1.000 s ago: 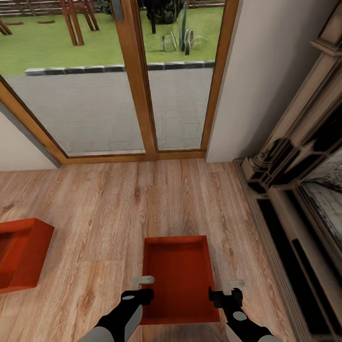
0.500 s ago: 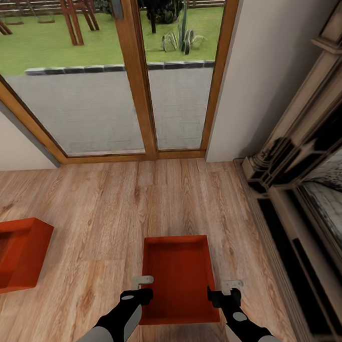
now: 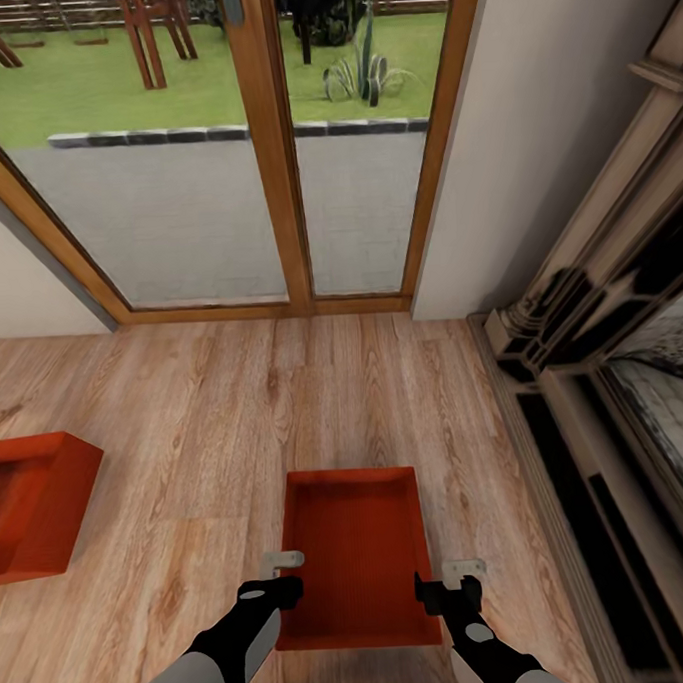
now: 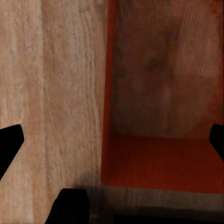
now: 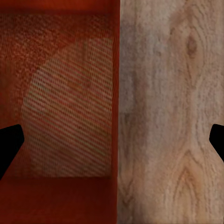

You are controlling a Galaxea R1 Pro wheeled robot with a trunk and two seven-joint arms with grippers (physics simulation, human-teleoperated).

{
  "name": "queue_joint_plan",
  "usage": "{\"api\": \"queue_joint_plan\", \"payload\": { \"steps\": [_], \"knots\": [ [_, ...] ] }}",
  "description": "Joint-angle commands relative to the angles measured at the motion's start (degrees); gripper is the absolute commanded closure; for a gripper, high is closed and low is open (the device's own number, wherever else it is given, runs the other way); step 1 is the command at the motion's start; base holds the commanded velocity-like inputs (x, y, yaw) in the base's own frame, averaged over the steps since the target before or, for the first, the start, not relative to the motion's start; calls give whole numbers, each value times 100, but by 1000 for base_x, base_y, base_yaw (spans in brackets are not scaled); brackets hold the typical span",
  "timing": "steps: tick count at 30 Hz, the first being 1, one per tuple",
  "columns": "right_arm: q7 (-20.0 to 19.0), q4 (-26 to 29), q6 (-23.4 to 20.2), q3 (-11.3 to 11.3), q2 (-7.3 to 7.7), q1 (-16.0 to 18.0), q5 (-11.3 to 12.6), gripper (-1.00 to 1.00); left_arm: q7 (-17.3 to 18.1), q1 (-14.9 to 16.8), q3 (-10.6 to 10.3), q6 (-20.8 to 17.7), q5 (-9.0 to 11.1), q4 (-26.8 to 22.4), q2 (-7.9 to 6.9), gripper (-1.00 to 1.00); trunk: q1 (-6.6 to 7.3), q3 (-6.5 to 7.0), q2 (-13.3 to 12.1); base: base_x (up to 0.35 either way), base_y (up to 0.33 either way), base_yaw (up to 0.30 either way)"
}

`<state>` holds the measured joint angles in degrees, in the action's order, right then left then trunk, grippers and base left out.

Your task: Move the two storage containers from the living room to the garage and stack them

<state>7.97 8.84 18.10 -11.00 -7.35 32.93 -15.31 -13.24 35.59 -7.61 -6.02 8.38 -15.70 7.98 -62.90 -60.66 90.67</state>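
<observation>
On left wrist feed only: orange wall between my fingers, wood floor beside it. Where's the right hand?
Observer: The right hand is at the opposite long wall of the same container, open and straddling that wall.
Operator: Second container?
Observer: The other container sits on the wood floor off to the robot's left, apart from this one.
Operator: Anything close on the right?
Observer: The fireplace runs along the robot's right side, with a strip of floor between it and the container.
</observation>
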Motion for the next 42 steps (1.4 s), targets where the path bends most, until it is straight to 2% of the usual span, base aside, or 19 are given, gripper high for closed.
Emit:
{"api": "queue_joint_plan", "payload": {
  "steps": [1,21,42],
  "knots": [
    [20,-5,17,-43,-3,3,-60,-100,-38,0,-49,-31,58,-12,-4,-100,-22,-21,43,0,0,0],
    [15,-5,17,-43,-3,3,-60,-100,-38,0,-13,-40,66,25,-29,-100,-462,-381,845,0,0,0],
    [12,-5,18,-43,-3,3,-60,-100,-38,-3,-3,-32,76,102,-145,-100,-923,-758,1687,0,0,0]
  ]
}}
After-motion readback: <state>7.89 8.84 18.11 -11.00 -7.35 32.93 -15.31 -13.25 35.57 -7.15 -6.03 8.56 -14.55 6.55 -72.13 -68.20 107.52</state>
